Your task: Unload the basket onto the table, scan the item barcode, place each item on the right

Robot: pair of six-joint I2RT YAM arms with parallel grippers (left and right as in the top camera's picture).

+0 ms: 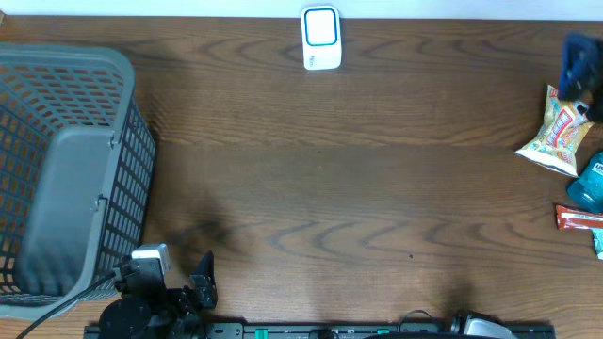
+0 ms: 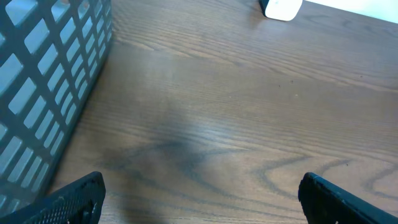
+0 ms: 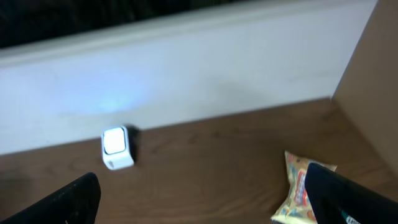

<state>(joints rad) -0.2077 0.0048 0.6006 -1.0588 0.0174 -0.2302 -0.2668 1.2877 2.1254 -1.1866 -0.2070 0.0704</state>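
Observation:
The white barcode scanner (image 1: 320, 39) with a blue-edged window stands at the table's back edge, and appears small in the right wrist view (image 3: 117, 148). The items lie at the right edge: a yellow snack bag (image 1: 554, 134) (image 3: 297, 190), a teal bottle (image 1: 591, 185) and a red bar (image 1: 579, 218). My left gripper (image 1: 202, 276) (image 2: 208, 202) rests open near the front left over bare wood. My right gripper (image 3: 208, 202) is open and empty, and its right finger (image 3: 348, 199) overlaps the snack bag. In the overhead view only part of the right arm (image 1: 479, 325) shows at the bottom edge.
A tall grey mesh basket (image 1: 66, 169) (image 2: 43, 81) fills the left side, close to my left gripper. A blurred dark blue shape (image 1: 581, 62) is at the far right, above the snack bag. A white wall (image 3: 186, 68) runs behind the table.

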